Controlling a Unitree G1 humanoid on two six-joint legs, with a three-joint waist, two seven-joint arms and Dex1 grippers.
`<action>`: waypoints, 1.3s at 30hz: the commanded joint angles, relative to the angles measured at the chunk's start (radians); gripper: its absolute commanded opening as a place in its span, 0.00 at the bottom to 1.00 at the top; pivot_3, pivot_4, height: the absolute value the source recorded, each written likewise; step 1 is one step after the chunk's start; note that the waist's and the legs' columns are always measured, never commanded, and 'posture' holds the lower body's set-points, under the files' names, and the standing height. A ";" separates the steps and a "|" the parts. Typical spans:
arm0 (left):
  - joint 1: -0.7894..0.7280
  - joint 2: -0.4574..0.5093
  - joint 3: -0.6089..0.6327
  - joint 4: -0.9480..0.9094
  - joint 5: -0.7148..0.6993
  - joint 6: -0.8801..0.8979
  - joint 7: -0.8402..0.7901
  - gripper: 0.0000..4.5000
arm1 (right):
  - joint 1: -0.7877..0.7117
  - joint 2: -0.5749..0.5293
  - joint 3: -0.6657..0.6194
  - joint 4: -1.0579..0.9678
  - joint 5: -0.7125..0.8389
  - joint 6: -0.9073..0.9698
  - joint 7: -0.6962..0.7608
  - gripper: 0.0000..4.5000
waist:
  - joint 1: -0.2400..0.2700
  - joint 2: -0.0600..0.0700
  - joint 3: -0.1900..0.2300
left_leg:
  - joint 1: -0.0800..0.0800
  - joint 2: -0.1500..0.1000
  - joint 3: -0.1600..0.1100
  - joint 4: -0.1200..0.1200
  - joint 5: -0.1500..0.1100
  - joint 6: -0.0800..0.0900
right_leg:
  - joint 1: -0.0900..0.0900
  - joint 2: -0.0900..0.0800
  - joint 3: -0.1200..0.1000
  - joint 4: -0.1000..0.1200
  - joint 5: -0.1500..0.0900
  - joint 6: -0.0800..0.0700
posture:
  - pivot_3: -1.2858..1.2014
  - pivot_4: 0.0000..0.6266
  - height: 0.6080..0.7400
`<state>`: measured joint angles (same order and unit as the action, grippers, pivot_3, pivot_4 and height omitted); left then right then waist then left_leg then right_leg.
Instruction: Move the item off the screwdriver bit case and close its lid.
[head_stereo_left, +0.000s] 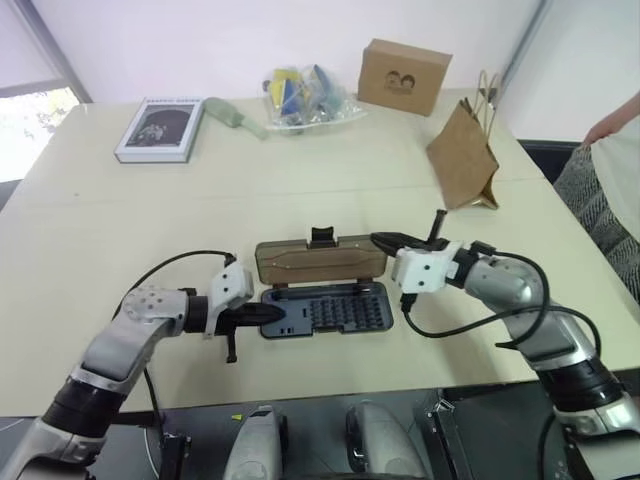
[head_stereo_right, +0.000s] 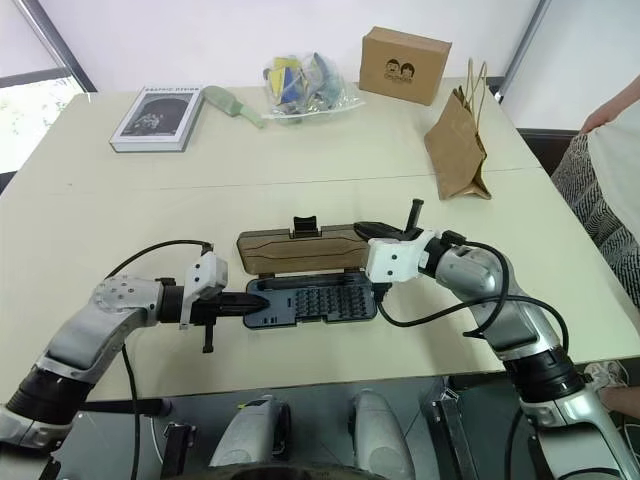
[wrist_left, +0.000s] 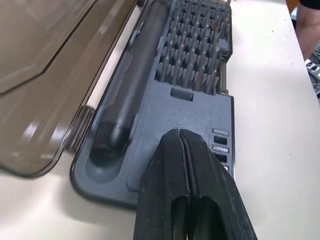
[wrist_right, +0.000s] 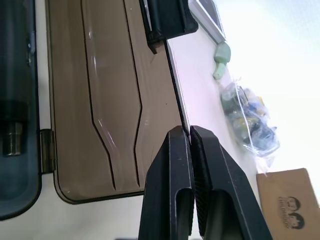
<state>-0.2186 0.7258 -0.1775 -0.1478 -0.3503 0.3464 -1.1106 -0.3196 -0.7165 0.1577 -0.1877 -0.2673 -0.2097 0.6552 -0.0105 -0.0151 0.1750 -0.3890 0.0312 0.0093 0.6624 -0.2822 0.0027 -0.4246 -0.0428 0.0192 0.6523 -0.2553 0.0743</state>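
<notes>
While my two claws hang over the table (head_stereo_left: 120, 230), both of them have their black fingers pressed together and hold nothing. My left claw (head_stereo_left: 272, 313) is at the left end of the screwdriver bit case (head_stereo_left: 325, 310), low over its dark tray. My right claw (head_stereo_left: 385, 240) is at the right end of the lid (head_stereo_left: 320, 260), just above its far edge; I cannot tell if it touches the panel.

I count one case with one lid. The case lies flat near my edge of the table, with its long axis running from my left to my right. The lid is folded open and lies flat behind the case, parallel to it, with the latch tab (head_stereo_left: 322, 236) on its far edge pointing away from me. Inside the tray there are rows of small bits, too many and too small to count, and one long dark handle (wrist_left: 130, 85) lies in the groove next to the hinge.

One small brown paper bag (head_stereo_left: 463, 152) stands upright on the far right of the table, well apart from the case. Farther back I see one cardboard box (head_stereo_left: 404, 76), one clear plastic bag (head_stereo_left: 305, 98) with coloured things that I cannot make out, one pale green object (head_stereo_left: 232, 116) and one book (head_stereo_left: 160, 129). A person (head_stereo_left: 605, 190) at the right is cut off by the edge.
</notes>
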 joint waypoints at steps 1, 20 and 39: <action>-0.014 0.002 -0.008 0.011 0.019 0.015 -0.005 0.00 | 0.000 -0.031 -0.077 -0.094 0.043 0.019 0.013 0.00 | 0.000 0.000 0.000 | 0.000 0.000 0.000 0.000 0.000 0.000 | 0.000 0.000 0.000 0.000 0.000 0.000 | 0.52 0.24 1.00; -0.037 -0.035 0.007 0.191 0.038 -0.133 -0.060 0.00 | 0.106 0.050 -0.044 -0.068 -0.011 -0.002 -0.072 0.00 | -0.004 0.000 -0.001 | 0.001 0.000 0.001 0.000 0.000 0.000 | 0.000 0.001 0.000 0.000 0.000 0.000 | 0.52 0.24 1.00; -0.327 -0.031 0.201 -0.071 -0.377 0.346 -0.044 0.00 | 0.068 0.050 -0.041 -0.015 -0.020 -0.057 -0.067 0.00 | -0.008 -0.001 0.000 | 0.000 0.000 0.000 0.001 0.000 0.000 | 0.000 0.001 0.000 0.000 0.000 0.001 | 0.52 0.24 1.00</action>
<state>-0.5258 0.6871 -0.0119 -0.1872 -0.6748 0.6526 -1.1531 -0.2369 -0.6692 0.1228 -0.1913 -0.2954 -0.2505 0.5973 -0.0183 -0.0161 0.1751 -0.3892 0.0314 0.0091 0.6635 -0.2822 0.0027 -0.4246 -0.0413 0.0194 0.6526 -0.2551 0.0748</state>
